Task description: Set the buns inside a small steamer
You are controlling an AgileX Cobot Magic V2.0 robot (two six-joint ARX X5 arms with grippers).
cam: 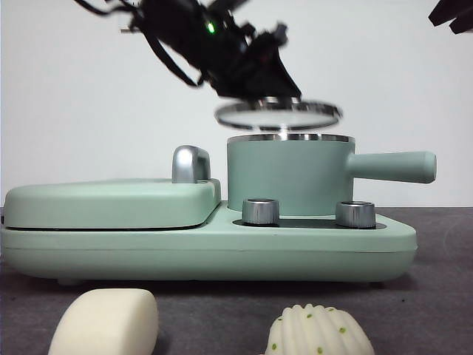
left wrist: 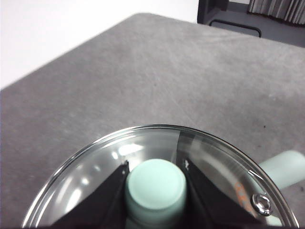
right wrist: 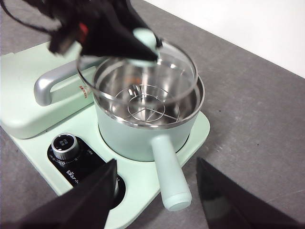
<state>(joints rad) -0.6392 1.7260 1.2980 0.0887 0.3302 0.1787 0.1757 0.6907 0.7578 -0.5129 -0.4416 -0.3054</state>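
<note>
Lid-lifting was under way in the front view: the glass lid (cam: 278,115) hung tilted just above the small steamer (cam: 290,174), while both buns (cam: 107,322) lay on the counter (cam: 436,296) in front. The left wrist view showed the left gripper (left wrist: 155,183) clamped on the green knob (left wrist: 155,188). The right wrist view showed the right gripper (right wrist: 155,191) half open and empty; the lid probably needed carrying well clear before release.

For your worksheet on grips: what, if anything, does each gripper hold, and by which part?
The left gripper holds the round glass lid by its mint-green knob, above the mint-green steamer pot. The right gripper is open, holding nothing.
</note>
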